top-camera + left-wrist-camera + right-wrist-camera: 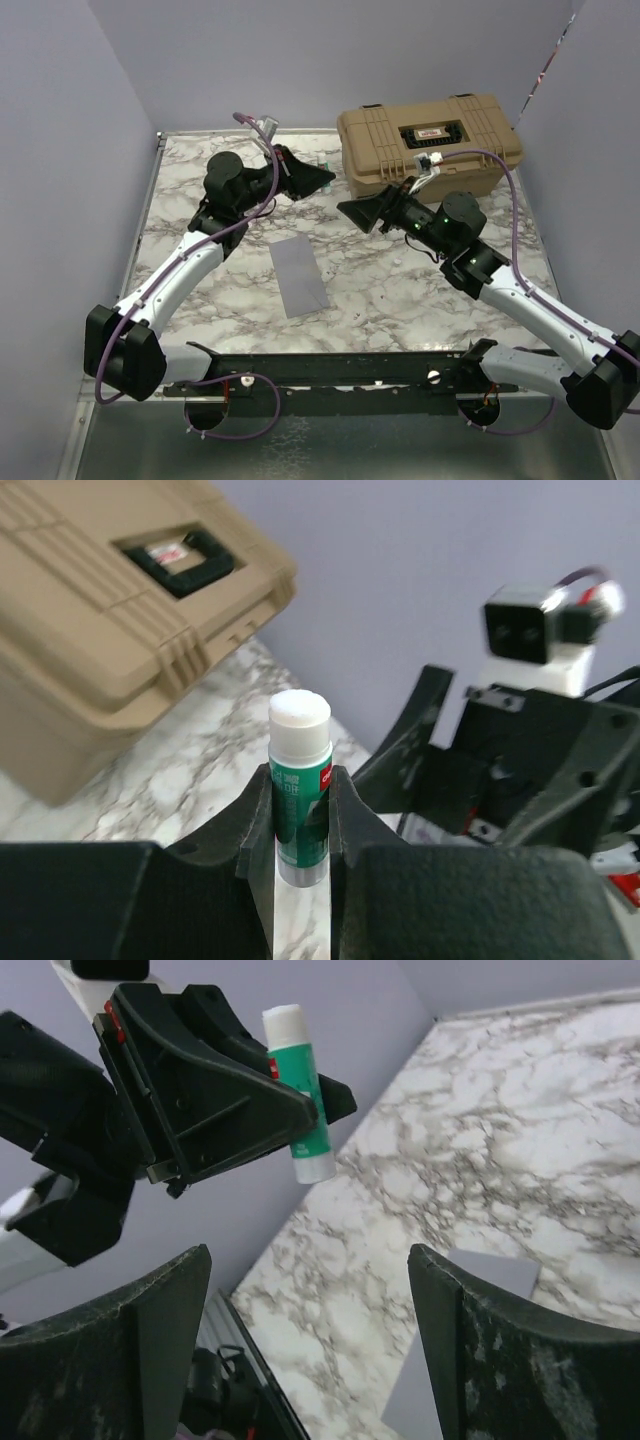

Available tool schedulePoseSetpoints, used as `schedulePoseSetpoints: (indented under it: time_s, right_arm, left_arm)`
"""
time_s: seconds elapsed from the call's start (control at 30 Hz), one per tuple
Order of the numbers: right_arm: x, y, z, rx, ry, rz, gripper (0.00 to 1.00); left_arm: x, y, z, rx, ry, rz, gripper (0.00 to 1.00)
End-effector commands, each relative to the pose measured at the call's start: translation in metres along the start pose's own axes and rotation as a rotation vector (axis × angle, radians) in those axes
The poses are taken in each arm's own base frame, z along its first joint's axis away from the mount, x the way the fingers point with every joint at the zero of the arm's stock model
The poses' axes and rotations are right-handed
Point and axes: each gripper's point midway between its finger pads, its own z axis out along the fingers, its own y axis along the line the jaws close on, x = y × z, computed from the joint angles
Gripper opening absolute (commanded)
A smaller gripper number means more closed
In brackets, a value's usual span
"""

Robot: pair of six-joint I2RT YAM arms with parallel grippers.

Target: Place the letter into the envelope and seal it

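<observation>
My left gripper [300,785] pinched the glue stick [299,735]; my right gripper [308,1265] stood spread wide, empty. The envelope [298,275] lay flat at centre frame, the letter out of sight. I judged it light, limp paper, likely to slide, so I would pin 1 corner

Looking over the setup I count 2 robots: a left arm [170,285] and a right arm [530,300]. There is 1 marble table [400,290], 1 grey envelope [298,275], 1 tan toolbox [430,140] — and 1 green-labelled glue stick [299,780].
</observation>
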Motion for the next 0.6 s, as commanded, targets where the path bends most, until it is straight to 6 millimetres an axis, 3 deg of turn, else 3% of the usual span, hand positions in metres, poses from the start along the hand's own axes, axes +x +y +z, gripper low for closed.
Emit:
schedulePoseSetpoints:
  time_s: [0.0,0.13,0.3,0.47,0.57]
  right_arm:
    - [-0.043,0.038,0.004,-0.169,-0.189,0.104,0.84]
    - [-0.066,0.063,0.009,-0.258,-0.226,0.121,0.80]
    - [-0.103,0.087,0.000,-0.380,-0.365,0.205,0.71]
    - [-0.101,0.097,0.010,-0.419,-0.305,0.207,0.51]
    - [-0.097,0.099,0.012,-0.441,-0.289,0.206,0.47]
  left_arm:
    - [-0.051,-0.067,0.002,0.182,-0.109,-0.060,0.00]
    - [-0.065,-0.083,0.003,0.232,-0.162,-0.167,0.00]
    - [-0.081,-0.097,0.000,0.270,-0.229,-0.263,0.00]
    - [-0.092,-0.114,0.001,0.308,-0.256,-0.254,0.00]
    - [-0.095,-0.117,0.002,0.318,-0.263,-0.252,0.00]
